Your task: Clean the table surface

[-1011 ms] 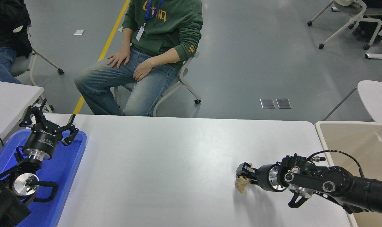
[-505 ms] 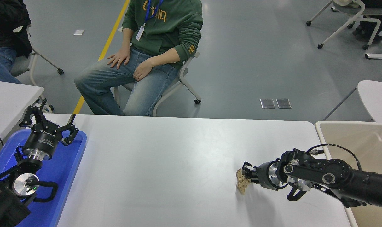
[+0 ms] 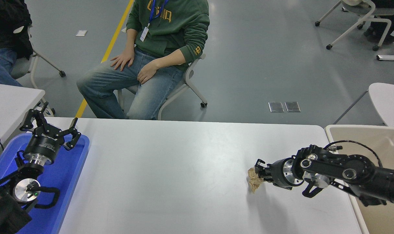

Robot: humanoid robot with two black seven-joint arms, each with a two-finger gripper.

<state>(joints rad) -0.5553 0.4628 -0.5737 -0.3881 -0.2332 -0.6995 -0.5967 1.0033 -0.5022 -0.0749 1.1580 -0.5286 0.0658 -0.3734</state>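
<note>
While the white surface [image 3: 171, 175] spreads wide in front of me, nearly all of it bare, the one thing on it that matters is the crumpled tan paper wad [image 3: 254, 182] on its right part, short of the beige bin [image 3: 362, 139] that stands against its right edge. My right claw [image 3: 259, 172] is pinched shut on that wad. Over the last second the wad has gone from hanging low at the claw tip to riding a little higher and a touch nearer the bin, and my arm has drawn back toward the bin with it. Its lower end looks close to the surface, and I cannot tell whether it has cleared it. I take this as the pick being done and the carry begun; next I would swing right over the bin's rim and let go. My left claw [image 3: 49, 128] is parked far from the bin, fingers spread, over the blue tray [image 3: 72, 169] at the surface's left end.
</note>
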